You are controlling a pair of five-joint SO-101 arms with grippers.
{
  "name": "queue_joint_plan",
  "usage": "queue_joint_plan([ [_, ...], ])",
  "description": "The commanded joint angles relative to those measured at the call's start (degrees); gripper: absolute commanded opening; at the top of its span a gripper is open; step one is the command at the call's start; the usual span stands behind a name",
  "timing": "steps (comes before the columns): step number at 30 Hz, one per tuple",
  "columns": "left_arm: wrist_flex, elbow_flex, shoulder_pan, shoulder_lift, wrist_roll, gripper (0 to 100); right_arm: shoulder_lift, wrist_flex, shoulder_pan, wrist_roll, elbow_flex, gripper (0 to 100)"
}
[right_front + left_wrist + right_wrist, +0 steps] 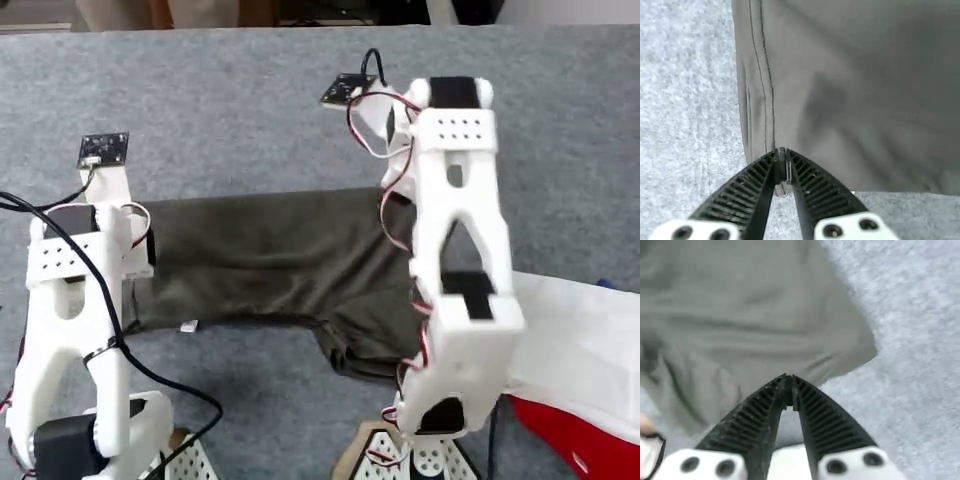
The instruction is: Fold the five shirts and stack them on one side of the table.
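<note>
Fig.: dark shirt (270,260), light, limp cloth, prob. best taken at hems/corners; my left gripper (781,154) clenched on its hem, right gripper (789,380) closed, whether on cloth unclear.

**Arms, seen from above and from the wrists.** Your left arm (68,300) and right arm (455,220) are white printed shells with black servo blocks (470,292) set in. Rows of small holes dot the flat plates (455,128). A black cable (60,215) runs along the left arm, and red, white and black wires (372,130) run beside the right. Each wrist carries a small black camera board (104,150). The jaws are black, ribbed and tapered, on white mounts (860,225) with dark screw holes (832,230).
</note>
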Motion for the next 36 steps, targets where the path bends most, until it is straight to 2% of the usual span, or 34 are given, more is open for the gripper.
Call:
queue_joint_plan([
  [1,1.2,-2.6,-0.1,-0.5,0.1,2,-13.3,-2.2,-0.7,3.8,14.5,0.5],
  [4,1.0,0.3,0.0,-2.6,0.1,2,-24.7,-8.7,-1.1,6.0,32.5,3.4],
  [8,-0.4,8.0,0.4,-13.0,0.0,2,-42.1,-17.0,-3.6,7.8,56.7,12.9],
  [15,-1.6,22.0,0.1,-31.6,0.0,2,-62.4,-18.0,-11.1,7.8,82.8,20.6],
  [20,-2.2,26.5,0.0,-32.7,0.1,2,-64.9,-19.6,-16.0,7.8,91.8,24.9],
  [28,-3.3,27.1,0.0,-32.7,0.4,2,-56.0,-34.5,-16.6,7.8,99.6,27.0],
  [36,-3.2,27.1,-0.1,-32.7,0.4,2,-48.5,-38.2,-16.2,7.6,97.3,26.7],
])
